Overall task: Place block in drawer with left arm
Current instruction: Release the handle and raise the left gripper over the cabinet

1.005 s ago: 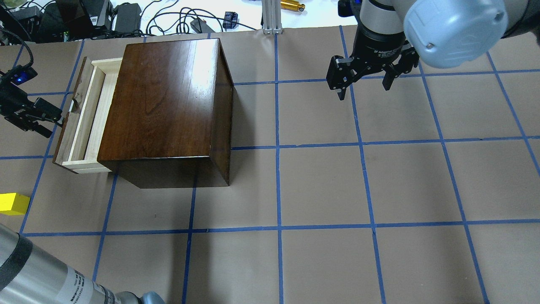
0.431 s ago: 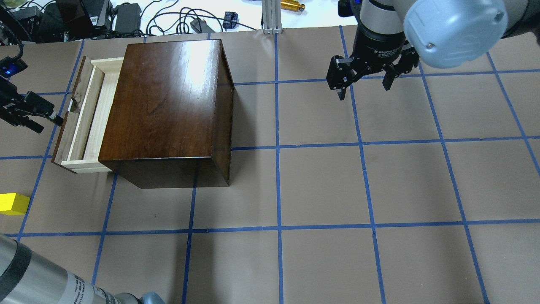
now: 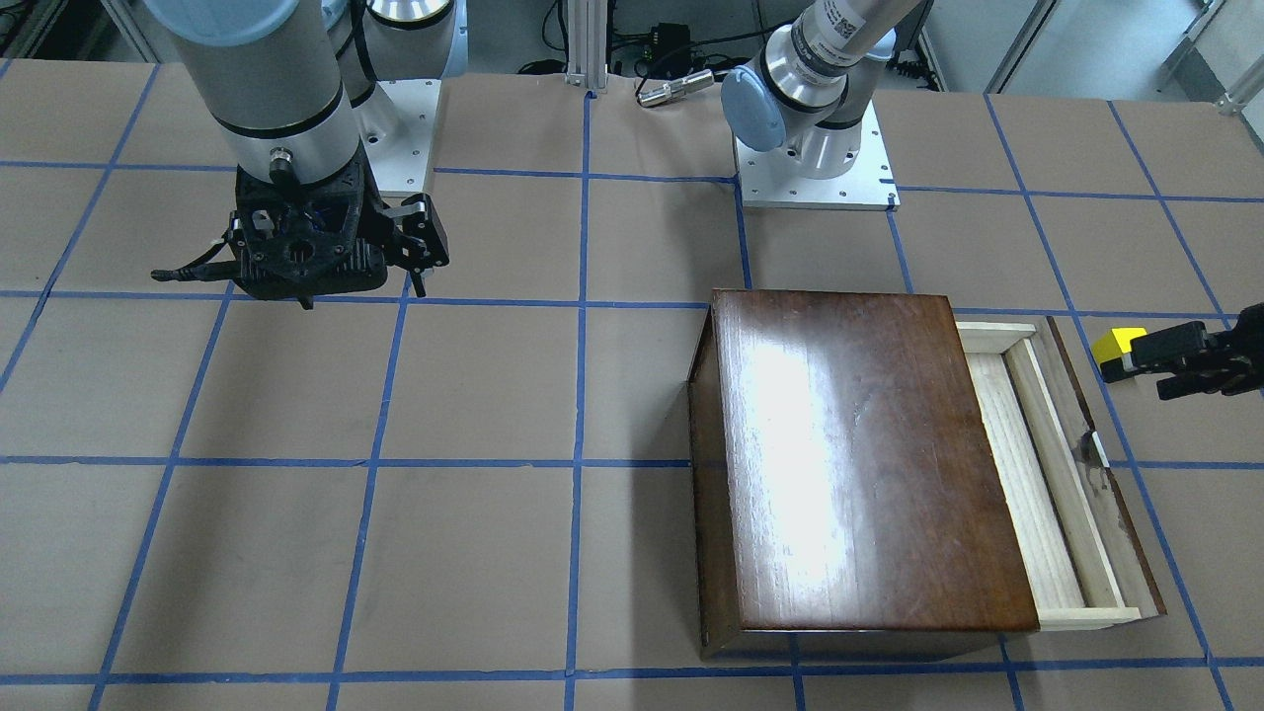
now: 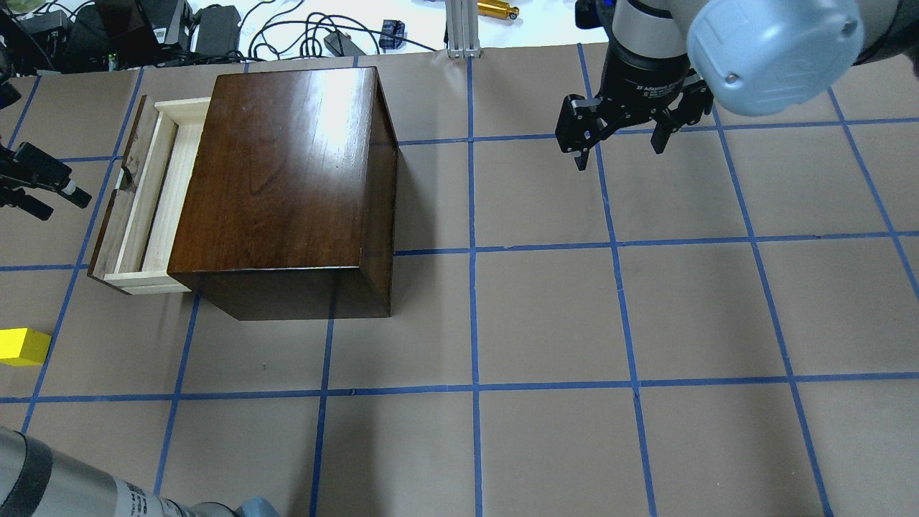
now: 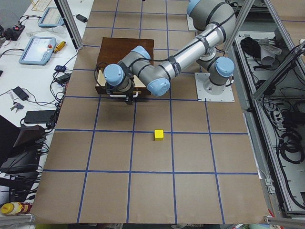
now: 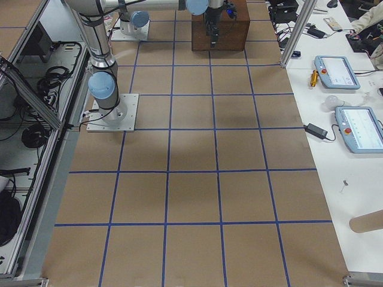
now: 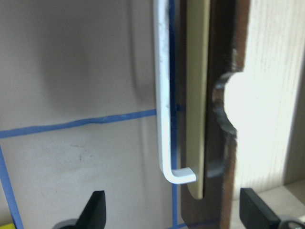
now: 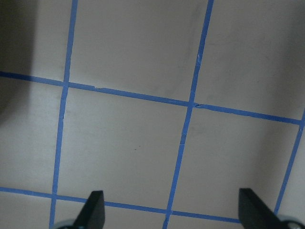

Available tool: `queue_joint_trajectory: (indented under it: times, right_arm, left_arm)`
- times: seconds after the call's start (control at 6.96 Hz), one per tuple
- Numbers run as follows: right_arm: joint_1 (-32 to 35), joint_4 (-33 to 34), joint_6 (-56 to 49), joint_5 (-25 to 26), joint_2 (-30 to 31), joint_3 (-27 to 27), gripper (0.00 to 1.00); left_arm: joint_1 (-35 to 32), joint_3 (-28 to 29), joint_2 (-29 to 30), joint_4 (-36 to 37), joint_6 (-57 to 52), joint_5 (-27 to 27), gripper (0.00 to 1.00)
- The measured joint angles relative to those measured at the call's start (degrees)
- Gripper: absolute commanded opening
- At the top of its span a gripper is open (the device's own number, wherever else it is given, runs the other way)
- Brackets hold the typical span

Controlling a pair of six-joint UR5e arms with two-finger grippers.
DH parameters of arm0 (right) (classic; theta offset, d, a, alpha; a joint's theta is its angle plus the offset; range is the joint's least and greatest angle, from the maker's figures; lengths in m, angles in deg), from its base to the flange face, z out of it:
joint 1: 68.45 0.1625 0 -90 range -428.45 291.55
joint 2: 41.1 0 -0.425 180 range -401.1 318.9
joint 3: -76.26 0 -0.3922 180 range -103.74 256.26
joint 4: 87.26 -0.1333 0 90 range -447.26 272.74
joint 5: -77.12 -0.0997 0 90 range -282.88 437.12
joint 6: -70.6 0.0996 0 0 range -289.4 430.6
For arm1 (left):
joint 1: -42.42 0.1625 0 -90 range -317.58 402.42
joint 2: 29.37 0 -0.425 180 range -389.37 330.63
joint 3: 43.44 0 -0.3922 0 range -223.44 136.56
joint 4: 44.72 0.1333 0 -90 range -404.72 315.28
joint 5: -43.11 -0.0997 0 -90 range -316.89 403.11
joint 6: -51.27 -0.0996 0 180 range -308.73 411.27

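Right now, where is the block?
In the overhead view the block sits on the table at the far left edge, below and left of the open drawer, not touching it.

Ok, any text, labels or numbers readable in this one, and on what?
"2F Adaptive", the rest blurred: on the black collar above the right tool.
A sticker on the left arm: print too small to read.
The tablets on the side bench: screens too blurred to read.
The box, drawer and block: no text.
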Motion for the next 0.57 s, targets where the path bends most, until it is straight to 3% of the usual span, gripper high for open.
queue_joint_trajectory:
  times: [0.57]
  right_arm:
    - [0.00,0.00,-0.05,0.01,0.00,0.00,1.00]
  left_arm:
    - [-4.51,-0.18,-9.57,-5.88,9.52,-2.26,1.00]
